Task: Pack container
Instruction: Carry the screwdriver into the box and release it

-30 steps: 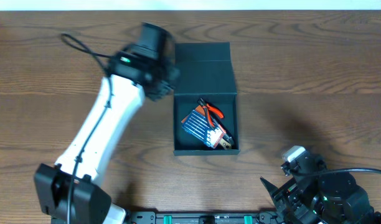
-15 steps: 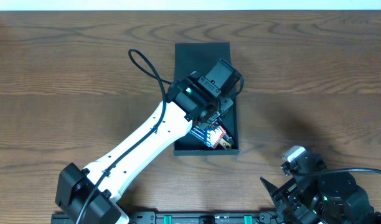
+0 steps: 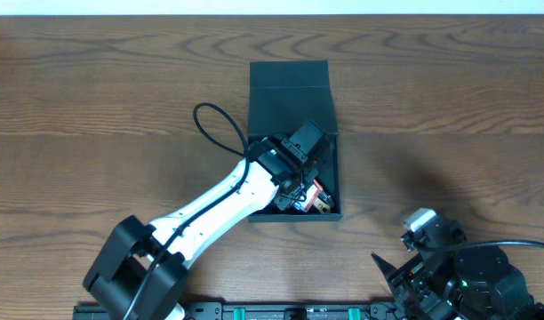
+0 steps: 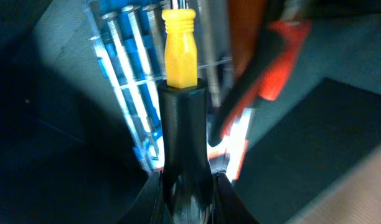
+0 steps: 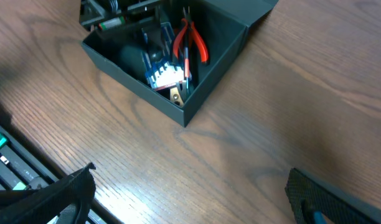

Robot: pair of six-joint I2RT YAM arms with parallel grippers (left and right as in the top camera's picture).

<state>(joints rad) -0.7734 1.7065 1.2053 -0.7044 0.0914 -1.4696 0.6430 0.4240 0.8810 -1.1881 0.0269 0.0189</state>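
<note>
Matte teal-black cardboard: the box (image 3: 294,216) sits mid-worktop (image 3: 94,89), its flap (image 3: 290,84) lying open on the far side. I judge it light and fairly stiff, the walls likely to dent under a hard pinch, and the surface not slippery. For shutting it, the free edge of the flap looks the best place to take hold. To steady it, a push against an outer wall would serve better than squeezing the rim, since an empty-ish carton may slide on the wood.

The left tool (image 4: 185,199) is down inside the box. In the left wrist view its fingers stand narrow on either side of a black driver with a yellow end (image 4: 180,50), seemingly clamped on it. The right tool (image 5: 190,193) hangs over the near right corner of the worktop, well apart from the box, jaws spread wide and holding nothing.

Count: one box, one flap. Inside are one pair of red pliers (image 5: 192,38), one clear pack of blue drivers (image 4: 128,56) whose number I cannot tell, and the one black-and-yellow driver. A small brass-coloured piece (image 5: 177,94) lies at the near corner, too small to name.
</note>
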